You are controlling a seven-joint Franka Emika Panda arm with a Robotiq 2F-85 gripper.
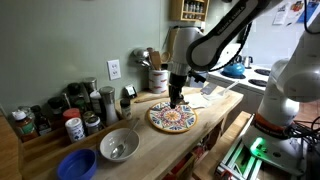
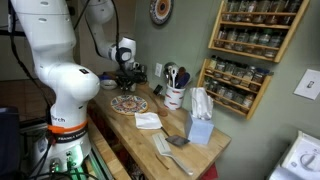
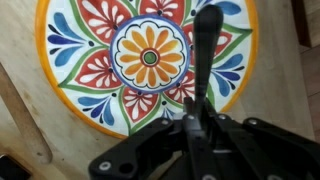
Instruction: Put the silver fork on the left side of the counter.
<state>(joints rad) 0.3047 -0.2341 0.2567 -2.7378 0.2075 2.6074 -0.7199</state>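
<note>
My gripper (image 1: 176,100) hangs just above the colourful patterned plate (image 1: 172,119) on the light wooden counter (image 1: 150,150); both exterior views show this (image 2: 124,88). In the wrist view the fingers (image 3: 207,20) are closed on one dark column over the plate (image 3: 150,55). It looks like the long handle of the silver fork. The rest of the fork is hidden by the fingers. No fork lies on the plate or on the counter (image 2: 150,135).
A metal bowl (image 1: 119,146), a blue bowl (image 1: 77,164) and spice jars (image 1: 70,115) stand at one end. A utensil crock (image 2: 175,97), napkin (image 2: 148,121) and tissue box (image 2: 200,125) lie past the plate. A wooden utensil (image 3: 25,120) lies beside the plate.
</note>
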